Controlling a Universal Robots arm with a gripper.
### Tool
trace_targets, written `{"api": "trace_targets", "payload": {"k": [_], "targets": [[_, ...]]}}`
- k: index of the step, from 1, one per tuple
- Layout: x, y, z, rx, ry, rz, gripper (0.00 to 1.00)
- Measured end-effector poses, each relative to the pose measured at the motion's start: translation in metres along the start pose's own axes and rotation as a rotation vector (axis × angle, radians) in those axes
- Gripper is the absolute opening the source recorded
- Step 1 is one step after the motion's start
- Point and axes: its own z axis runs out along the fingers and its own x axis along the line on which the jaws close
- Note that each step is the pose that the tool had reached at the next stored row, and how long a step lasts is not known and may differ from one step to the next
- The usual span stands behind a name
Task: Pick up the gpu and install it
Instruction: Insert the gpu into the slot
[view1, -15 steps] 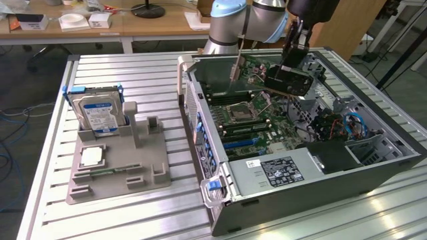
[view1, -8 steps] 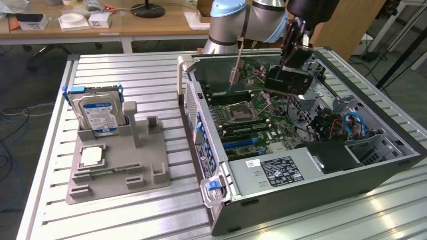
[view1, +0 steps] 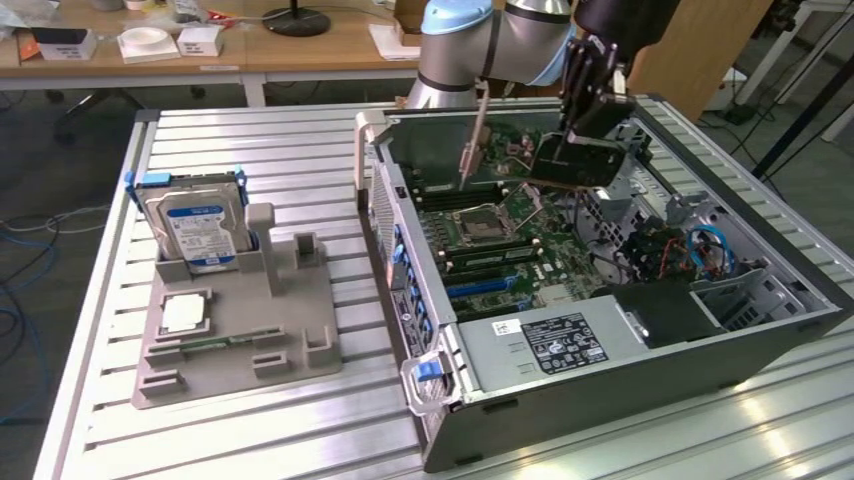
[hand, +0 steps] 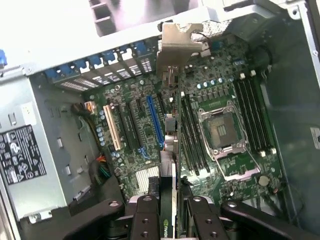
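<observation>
Bare silvery metal gpu (hand: 181, 44) bracket; ribbed shiny metal table (view1: 267, 150); matt grey plastic holder (view1: 254, 340).

I count one gpu (view1: 577, 160) and one gripper (hand: 169, 202), mine. There is one open computer case (view1: 601, 420), and inside it I see one motherboard (hand: 225, 80), one empty CPU socket (hand: 220, 130) and one power supply (view1: 561, 340). Among the expansion slots, one is blue (hand: 155, 120) and one is cream (hand: 112, 127). The one table (view1: 267, 140) bears one grey fixture (view1: 254, 380) with one hard drive (view1: 198, 225), one processor (view1: 183, 314) and one memory stick (view1: 200, 345).
</observation>
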Motion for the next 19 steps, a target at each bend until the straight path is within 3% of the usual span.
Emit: {"api": "trace_targets", "payload": {"k": [12, 19], "targets": [[0.0000, 0.0000, 0.0007, 0.0066, 0.0051, -0.188, 0.26], [0.0000, 0.0000, 0.0008, 0.0090, 0.0069, -0.254, 0.26]]}}
